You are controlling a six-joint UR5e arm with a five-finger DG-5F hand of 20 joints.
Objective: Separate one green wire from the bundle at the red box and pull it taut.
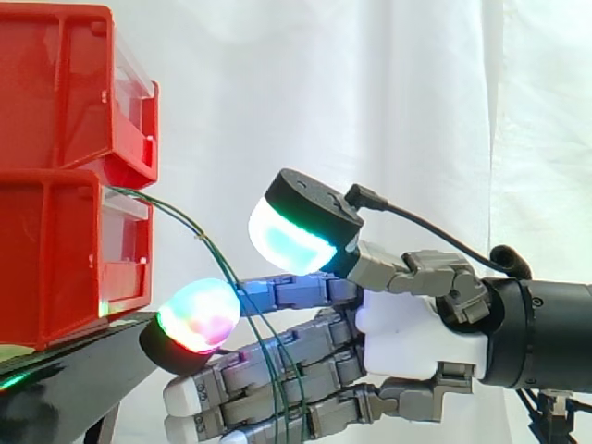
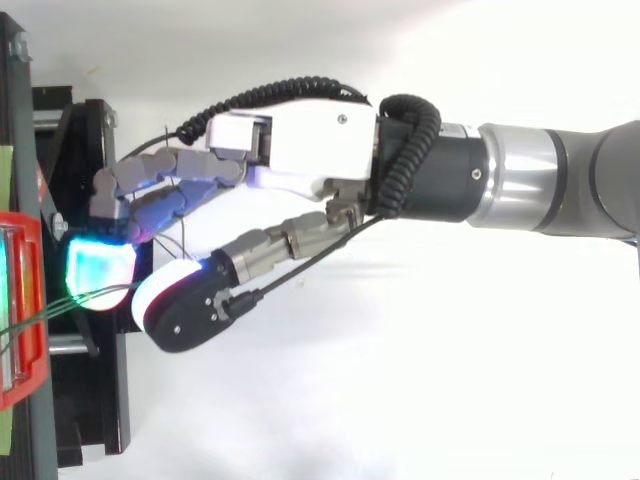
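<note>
Green wires (image 1: 176,218) crossed in front of the fingers (image 1: 277,356), long axis diagonal, upper left to bottom centre of frame. Hand (image 1: 416,338) was wide: fingers near straight, thumb pad (image 1: 294,239) raised well clear above, nothing pinched that I could see. Strands lay lower left of the thumb pad. Behind, at left, they left the red box (image 1: 65,268).

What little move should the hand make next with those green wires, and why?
Probably close the thumb pad down toward the fingers to pinch one green wire. The hand is open, and the wires droop slack from the red bin across its fingers, seemingly none pinched yet, so nothing can be pulled taut.
</note>
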